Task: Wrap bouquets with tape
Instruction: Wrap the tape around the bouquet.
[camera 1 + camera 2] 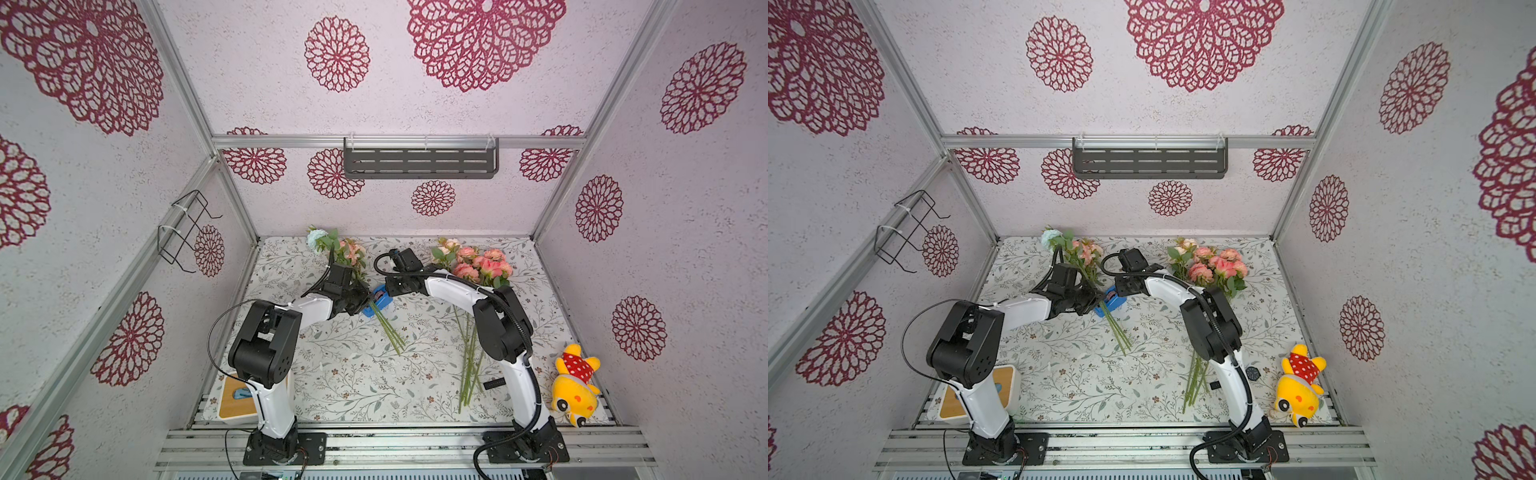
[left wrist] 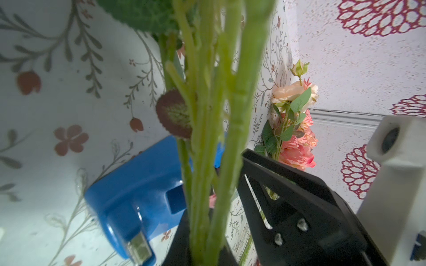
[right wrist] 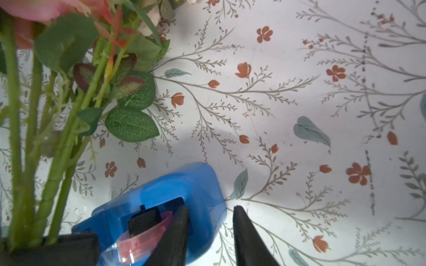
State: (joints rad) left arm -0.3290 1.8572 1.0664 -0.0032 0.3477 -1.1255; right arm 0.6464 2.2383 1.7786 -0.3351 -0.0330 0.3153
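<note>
My left gripper [image 1: 365, 300] [image 2: 207, 249] is shut on the green stems of one bouquet [image 1: 348, 252] [image 2: 207, 115], which has a pale blue bloom. It holds the stems low over the table, crossing the blue tape dispenser [image 1: 380, 306] [image 1: 1112, 302] [image 2: 133, 198]. My right gripper [image 1: 1122, 286] [image 3: 211, 208] is open astride the dispenser's [image 3: 161, 191] end wall. One finger is in the cavity beside the pinkish roll [image 3: 143, 239]. The other is outside, a little apart from the wall. The second bouquet [image 1: 478, 266] [image 1: 1217, 266] lies flat at the right.
A yellow plush toy [image 1: 575, 386] lies at the front right, with a black wristwatch [image 1: 1252, 372] beside my right arm. A wood-topped white box [image 1: 232, 401] sits at the front left. On the walls hang a dark shelf [image 1: 419, 160] and a wire rack [image 1: 183, 232].
</note>
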